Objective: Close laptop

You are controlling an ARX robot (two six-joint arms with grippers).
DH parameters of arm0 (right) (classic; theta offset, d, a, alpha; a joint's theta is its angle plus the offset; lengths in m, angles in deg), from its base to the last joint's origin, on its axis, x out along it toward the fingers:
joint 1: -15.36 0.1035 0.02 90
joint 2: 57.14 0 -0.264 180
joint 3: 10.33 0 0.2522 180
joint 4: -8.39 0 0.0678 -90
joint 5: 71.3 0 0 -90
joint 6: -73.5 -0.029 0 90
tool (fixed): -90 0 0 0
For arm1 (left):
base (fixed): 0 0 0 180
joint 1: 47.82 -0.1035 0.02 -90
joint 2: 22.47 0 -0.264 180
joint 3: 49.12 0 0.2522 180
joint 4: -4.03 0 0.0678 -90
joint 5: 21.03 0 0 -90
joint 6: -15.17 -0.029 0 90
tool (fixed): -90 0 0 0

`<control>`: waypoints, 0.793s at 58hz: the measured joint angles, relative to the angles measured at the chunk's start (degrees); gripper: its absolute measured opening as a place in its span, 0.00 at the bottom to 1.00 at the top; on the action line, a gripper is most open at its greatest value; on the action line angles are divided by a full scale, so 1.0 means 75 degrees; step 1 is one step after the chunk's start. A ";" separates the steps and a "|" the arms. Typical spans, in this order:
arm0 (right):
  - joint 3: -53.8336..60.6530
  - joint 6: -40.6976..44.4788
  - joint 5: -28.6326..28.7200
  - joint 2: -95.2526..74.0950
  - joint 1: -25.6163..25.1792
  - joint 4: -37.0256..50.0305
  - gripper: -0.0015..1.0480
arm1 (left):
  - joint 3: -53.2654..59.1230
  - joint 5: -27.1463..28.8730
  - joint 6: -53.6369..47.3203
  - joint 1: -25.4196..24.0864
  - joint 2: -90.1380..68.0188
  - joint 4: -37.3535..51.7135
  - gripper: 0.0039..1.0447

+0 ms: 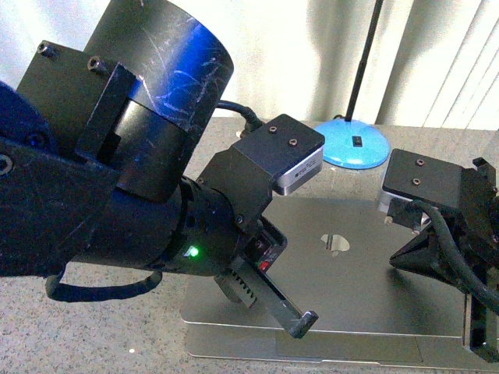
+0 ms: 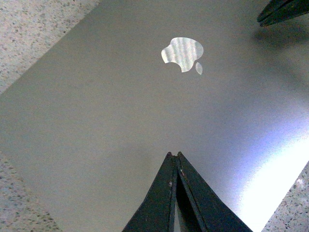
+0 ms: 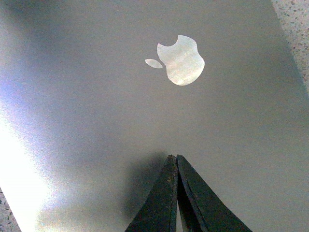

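The laptop (image 1: 351,288) lies on the speckled table with its silver-grey lid facing up and the apple logo (image 1: 335,242) showing. The lid sits low over the base, and a thin strip of base shows along the near edge. My left gripper (image 1: 304,323) is shut, its tips just above the lid's near-left part. My right gripper (image 1: 394,261) is shut too, over the lid's right side. In the left wrist view the shut left gripper (image 2: 174,155) points at the lid (image 2: 120,111) below the logo. The right wrist view shows the shut right gripper (image 3: 173,157) close over the lid (image 3: 96,96), casting a shadow on it.
A blue lamp base (image 1: 355,144) with a thin black pole (image 1: 365,58) stands behind the laptop. Pale curtains hang at the back. The speckled table (image 1: 93,335) shows to the laptop's left. The right gripper's dark tip (image 2: 285,9) shows in a corner of the left wrist view.
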State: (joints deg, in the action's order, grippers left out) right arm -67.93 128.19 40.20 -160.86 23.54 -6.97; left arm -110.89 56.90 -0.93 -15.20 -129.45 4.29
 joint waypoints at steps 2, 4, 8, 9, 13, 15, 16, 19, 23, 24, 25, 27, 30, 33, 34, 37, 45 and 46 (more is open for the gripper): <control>0.0017 -0.0003 -0.0003 -0.0050 0.0000 0.0050 0.03 | 0.0082 -0.0020 0.0058 0.0017 -0.0050 0.0119 0.03; 0.0041 -0.0009 -0.0006 -0.0111 0.0000 0.0119 0.03 | 0.0195 -0.0052 0.0195 0.0038 -0.0137 0.0294 0.03; 0.0076 -0.0067 -0.0026 -0.0184 0.0000 0.0207 0.03 | 0.0335 -0.0111 0.0309 0.0052 -0.0256 0.0498 0.03; 0.0085 -0.0070 -0.0026 -0.0195 0.0000 0.0221 0.03 | 0.0361 -0.0128 0.0329 0.0052 -0.0280 0.0530 0.03; 0.0117 -0.0108 -0.0044 -0.0248 0.0000 0.0274 0.03 | 0.0452 -0.0146 0.0391 0.0052 -0.0382 0.0653 0.03; 0.0134 -0.0125 -0.0058 -0.0274 0.0000 0.0289 0.03 | 0.0490 -0.0163 0.0423 0.0052 -0.0428 0.0714 0.03; 0.0152 -0.0131 -0.0067 -0.0297 0.0000 0.0303 0.03 | 0.0507 -0.0166 0.0437 0.0052 -0.0452 0.0743 0.03; 0.0187 -0.0143 -0.0093 -0.0335 0.0003 0.0332 0.03 | 0.0554 -0.0204 0.0519 0.0035 -0.0557 0.0863 0.03; 0.0245 -0.0184 -0.0111 -0.0393 0.0015 0.0393 0.03 | 0.0589 -0.0221 0.0606 0.0009 -0.0688 0.1026 0.03; 0.0251 -0.0187 -0.0114 -0.0405 0.0017 0.0402 0.03 | 0.0597 -0.0221 0.0615 0.0000 -0.0711 0.1058 0.03; 0.0268 -0.0198 -0.0119 -0.0431 0.0020 0.0431 0.03 | 0.0603 -0.0221 0.0629 -0.0006 -0.0737 0.1087 0.03; 0.0294 -0.0213 -0.0134 -0.0478 0.0032 0.0481 0.03 | 0.0615 -0.0248 0.0670 -0.0035 -0.0804 0.1163 0.03; 0.0326 -0.0239 -0.0134 -0.0536 0.0050 0.0530 0.03 | 0.0632 -0.0271 0.0734 -0.0061 -0.0860 0.1221 0.03; 0.0338 -0.0271 -0.0131 -0.0565 0.0067 0.0595 0.03 | 0.0656 -0.0326 0.0799 -0.0108 -0.0918 0.1320 0.03; 0.0344 -0.0297 -0.0131 -0.0574 0.0073 0.0624 0.03 | 0.0662 -0.0347 0.0813 -0.0125 -0.0927 0.1338 0.03; 0.0376 -0.0347 -0.0140 -0.0609 0.0102 0.0734 0.03 | 0.0667 -0.0382 0.0842 -0.0169 -0.0935 0.1358 0.03; 0.0423 -0.0495 -0.0122 -0.0609 0.0146 0.0880 0.03 | 0.0685 -0.0428 0.0871 -0.0280 -0.0935 0.1381 0.03; 0.0425 -0.0519 -0.0117 -0.0597 0.0146 0.0883 0.03 | 0.0685 -0.0437 0.0877 -0.0294 -0.0935 0.1381 0.03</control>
State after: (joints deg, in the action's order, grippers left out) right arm -64.74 124.30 39.33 -165.34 24.63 -0.35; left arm -105.75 53.62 5.65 -17.41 -136.46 14.65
